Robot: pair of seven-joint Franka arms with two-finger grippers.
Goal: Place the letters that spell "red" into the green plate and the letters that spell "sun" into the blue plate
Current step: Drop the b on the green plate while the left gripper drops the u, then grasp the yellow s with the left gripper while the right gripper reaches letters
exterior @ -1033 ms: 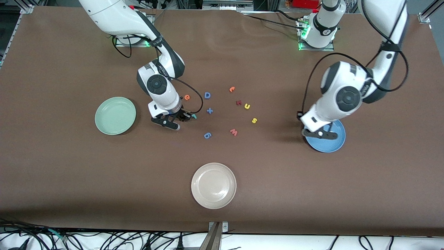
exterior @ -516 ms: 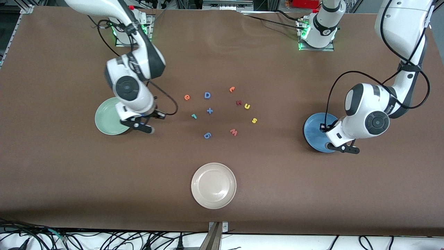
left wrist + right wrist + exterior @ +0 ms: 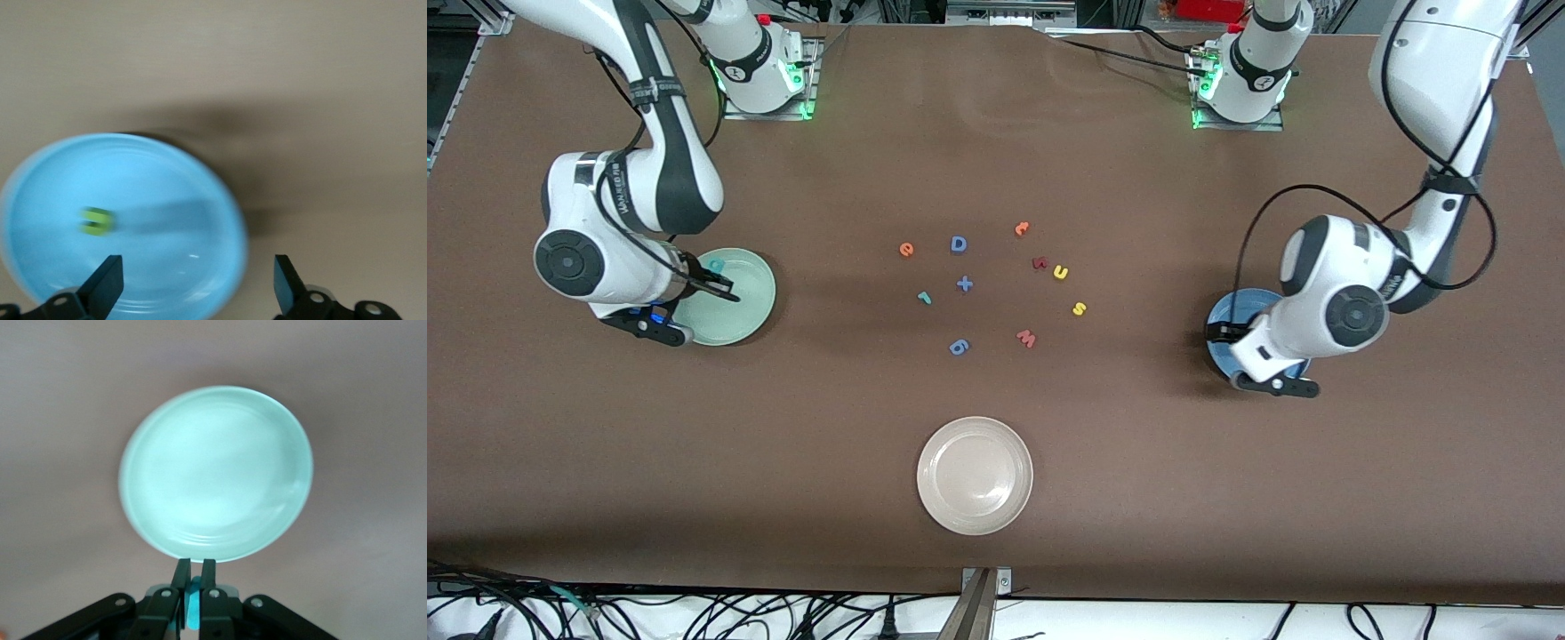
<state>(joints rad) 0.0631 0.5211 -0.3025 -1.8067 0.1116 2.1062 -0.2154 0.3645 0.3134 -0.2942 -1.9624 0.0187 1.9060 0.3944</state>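
Note:
My right gripper (image 3: 720, 283) hangs over the green plate (image 3: 756, 311) at its rim, shut on a teal letter (image 3: 193, 613); in the right wrist view the green plate (image 3: 213, 473) holds nothing. Over the blue plate (image 3: 1223, 320) my left gripper (image 3: 1272, 384) stands open (image 3: 195, 287). A small green letter (image 3: 97, 221) shows blurred inside the blue plate (image 3: 173, 193). On the table's middle lie the orange "e" (image 3: 906, 250), teal "r" (image 3: 924, 298), yellow "u" (image 3: 1060, 272) and yellow "s" (image 3: 1079, 308).
Among those letters lie a blue "D" (image 3: 958, 244), a blue plus (image 3: 964, 284), another blue piece (image 3: 959, 347), a red "w" (image 3: 1026, 338), a dark red letter (image 3: 1039, 263) and an orange letter (image 3: 1022, 228). A beige plate (image 3: 975, 476) sits nearer the front camera.
My right arm swung from the letters to the green plate, carrying the teal letter. My left gripper shifted over the blue plate and opened; the green letter is now in that plate.

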